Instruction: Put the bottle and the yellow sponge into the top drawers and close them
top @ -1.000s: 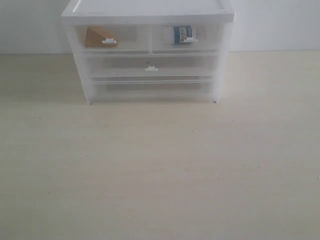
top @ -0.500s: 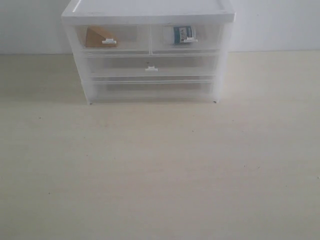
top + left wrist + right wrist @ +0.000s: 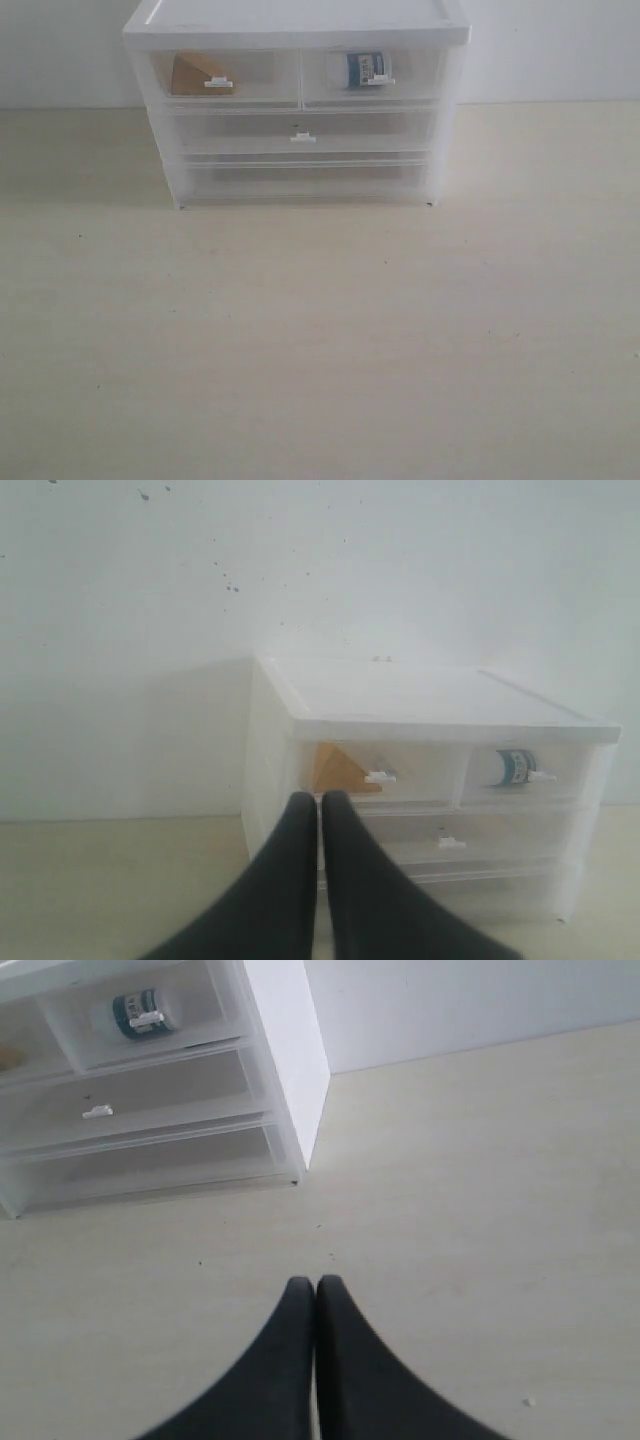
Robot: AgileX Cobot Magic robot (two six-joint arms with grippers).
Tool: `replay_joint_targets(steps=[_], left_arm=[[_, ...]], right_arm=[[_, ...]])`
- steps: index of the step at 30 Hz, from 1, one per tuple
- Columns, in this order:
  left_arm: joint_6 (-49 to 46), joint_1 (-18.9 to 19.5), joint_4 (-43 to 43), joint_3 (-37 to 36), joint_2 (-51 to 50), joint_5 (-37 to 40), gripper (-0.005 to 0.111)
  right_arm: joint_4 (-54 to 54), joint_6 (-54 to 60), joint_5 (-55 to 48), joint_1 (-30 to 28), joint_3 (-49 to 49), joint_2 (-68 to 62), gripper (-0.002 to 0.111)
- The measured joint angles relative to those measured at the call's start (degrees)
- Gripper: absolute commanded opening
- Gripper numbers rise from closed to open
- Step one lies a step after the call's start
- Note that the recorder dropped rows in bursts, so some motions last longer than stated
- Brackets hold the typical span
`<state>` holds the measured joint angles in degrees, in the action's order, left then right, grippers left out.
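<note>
The yellow sponge point(image 3: 198, 75) lies inside the top left drawer point(image 3: 260, 75), which is pushed in flush. The bottle point(image 3: 368, 68) lies inside the top right drawer point(image 3: 415, 72), also pushed in. Neither arm shows in the exterior view. In the left wrist view my left gripper point(image 3: 319, 802) is shut and empty, held away from the unit, with the sponge point(image 3: 338, 770) and bottle point(image 3: 515, 767) seen through the drawer fronts. My right gripper point(image 3: 316, 1285) is shut and empty over bare table, apart from the unit, with the bottle point(image 3: 140, 1013) in its drawer.
The white drawer unit point(image 3: 296, 30) stands at the back of the table against a white wall. Two full-width drawers point(image 3: 300, 130) sit shut below the top pair. Pale wooden table point(image 3: 320, 340) spreads in front of it.
</note>
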<state>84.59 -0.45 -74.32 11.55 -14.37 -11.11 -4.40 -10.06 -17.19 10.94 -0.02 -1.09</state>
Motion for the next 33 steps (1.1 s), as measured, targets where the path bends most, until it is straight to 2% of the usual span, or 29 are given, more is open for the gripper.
replay_joint_targets(steps=[11,13,15,18,21,25,30,33], left_arm=[[-0.1,0.0,0.0,-0.1,0.0,0.0,0.004],[-3.4,0.0,2.3,-0.3,0.1,0.4,0.004],[-16.1,0.0,15.5,-0.5,0.4,1.8,0.004],[-47.0,0.0,42.7,-1.0,1.6,5.0,0.004],[-68.0,0.7,60.9,-3.8,4.7,9.8,0.004],[-77.0,3.7,68.7,-8.6,12.6,14.8,0.004],[-80.1,7.4,72.1,-11.2,14.1,17.4,0.004],[-84.0,7.9,75.0,-11.3,14.2,18.6,0.004]], right_arm=[[0.0,0.0,0.0,0.0,0.0,0.1,0.000],[0.0,0.0,0.0,0.0,0.0,0.1,0.000],[0.0,0.0,0.0,0.0,0.0,0.1,0.000],[0.0,0.0,0.0,0.0,0.0,0.1,0.000],[0.0,0.0,0.1,0.0,0.0,0.1,0.000],[0.0,0.0,0.1,0.0,0.1,0.1,0.000],[0.0,0.0,0.2,0.0,0.1,0.1,0.000],[0.0,0.0,0.2,0.0,0.1,0.1,0.000]])
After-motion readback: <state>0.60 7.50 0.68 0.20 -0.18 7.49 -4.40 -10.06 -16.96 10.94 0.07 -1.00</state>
